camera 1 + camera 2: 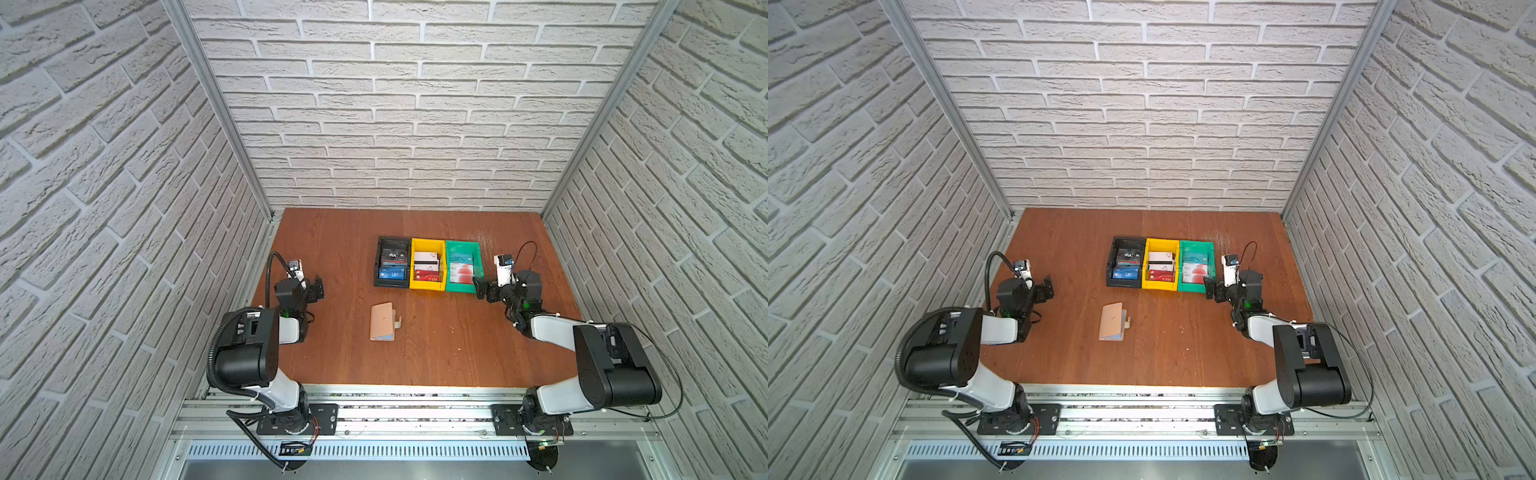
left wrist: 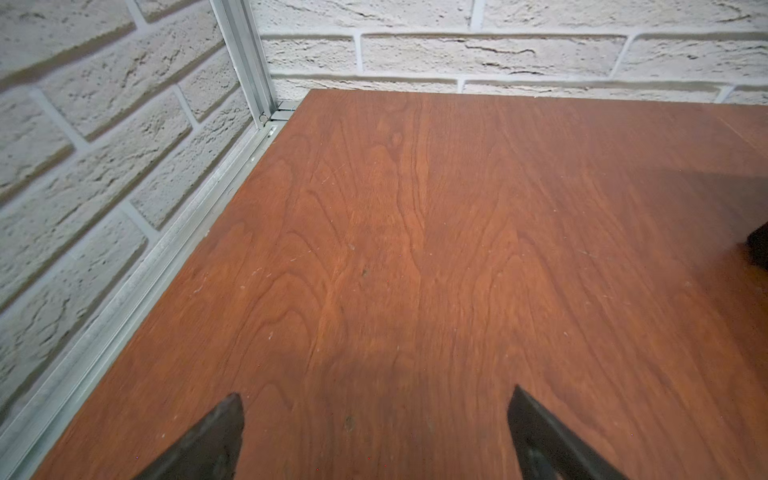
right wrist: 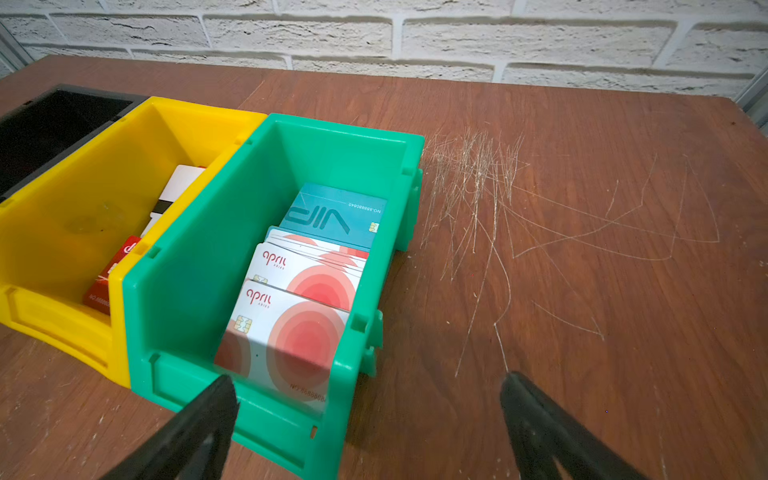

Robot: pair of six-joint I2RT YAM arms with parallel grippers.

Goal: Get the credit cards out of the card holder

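- Top views, both: 1 card holder (image 1: 382,322) (image 1: 1111,322), tan-pink with a light-blue edge at its near end, lying flat on the table (image 1: 457,353), cover side up, snap tab sticking out on its right; it sits between the two arms, nearer than the bins and apart from them; whether it holds anything cannot be told
- Bins, 3, touching side by side in one row: black bin (image 1: 379,266), yellow bin (image 1: 428,286), green bin (image 1: 461,245), left to right
- credit cards (image 3: 299,286): every one in sight lies in a bin
- Black bin: 1 blue "VIP" card (image 1: 392,273) at the near end, dark cards (image 1: 392,254) behind it, count unclear
- Yellow bin: 1 red "VIP" card (image 1: 428,275) at the near end, white cards (image 1: 426,257) behind it, count unclear
- Green bin, right wrist view: 1 teal "VIP" card (image 3: 332,214) at the far end, 2 pale "april" cards (image 3: 286,336) with red circles in plain sight, thin edges of more between; total not countable
- left gripper (image 1: 318,286) (image 2: 376,399), 1: jaws wide apart, empty, over bare table at the left, well apart from the card holder
- right gripper (image 1: 486,291) (image 3: 370,380), 1: jaws wide apart, empty, just beside the green bin's near right corner
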